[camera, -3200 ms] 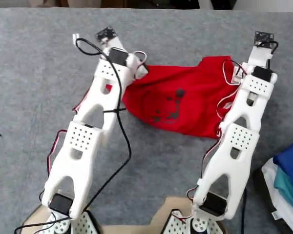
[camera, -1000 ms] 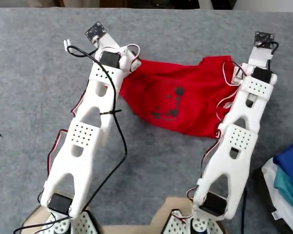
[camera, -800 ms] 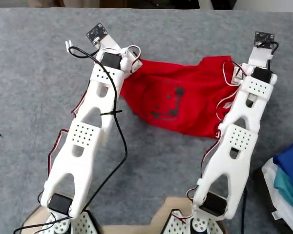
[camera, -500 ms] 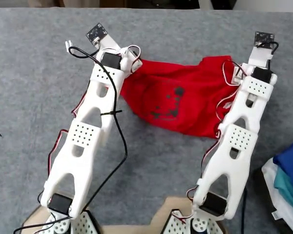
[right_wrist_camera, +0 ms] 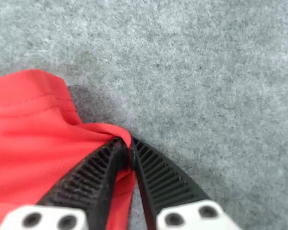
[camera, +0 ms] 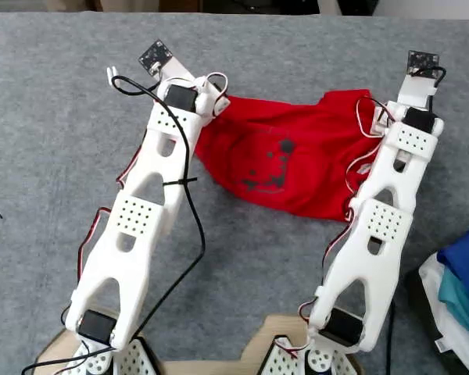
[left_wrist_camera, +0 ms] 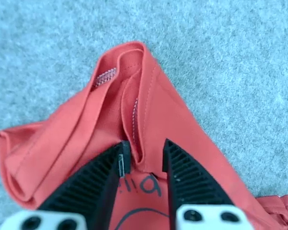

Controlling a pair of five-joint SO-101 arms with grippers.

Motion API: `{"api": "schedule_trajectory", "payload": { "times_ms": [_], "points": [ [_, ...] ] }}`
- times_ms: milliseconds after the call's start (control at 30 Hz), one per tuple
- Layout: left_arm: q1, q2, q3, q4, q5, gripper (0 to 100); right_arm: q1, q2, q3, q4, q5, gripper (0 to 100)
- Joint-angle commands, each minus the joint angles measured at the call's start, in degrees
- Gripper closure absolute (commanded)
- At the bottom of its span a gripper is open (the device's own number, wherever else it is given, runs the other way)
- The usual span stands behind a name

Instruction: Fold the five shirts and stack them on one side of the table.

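A red shirt (camera: 281, 164) with a dark print lies spread between the two arms on the grey table (camera: 55, 156). In the high view my left gripper (camera: 217, 101) is at the shirt's far left corner. The left wrist view has that gripper (left_wrist_camera: 144, 153) part open around a folded seam of the red shirt (left_wrist_camera: 149, 96). My right gripper (camera: 377, 109) is at the shirt's far right corner. Up close, the right gripper (right_wrist_camera: 127, 146) pinches the hem of the red shirt (right_wrist_camera: 33, 129), its jaws shut.
A stack of folded clothes (camera: 463, 281), blue over teal over white, sits at the table's right edge near the right arm's base. A wooden mount (camera: 281, 332) holds both arm bases at the front. Bare grey table lies to the left and beyond the shirt.
Since the oldest frame my left arm moved slightly toward the far side. Over the last second it barely shifted. The right arm stayed still.
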Motion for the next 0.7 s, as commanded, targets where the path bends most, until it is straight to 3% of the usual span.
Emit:
{"api": "schedule_trajectory", "payload": {
  "times_ms": [0,667],
  "points": [
    [0.44,-2.59,-5.98,1.49,0.26,88,0.84,-0.13,-2.95,0.09,-0.35,99.2],
    [1.58,-0.57,-8.79,6.33,0.0,88,0.84,-0.13,-2.95,0.0,-0.35,99.2]
  ]
}}
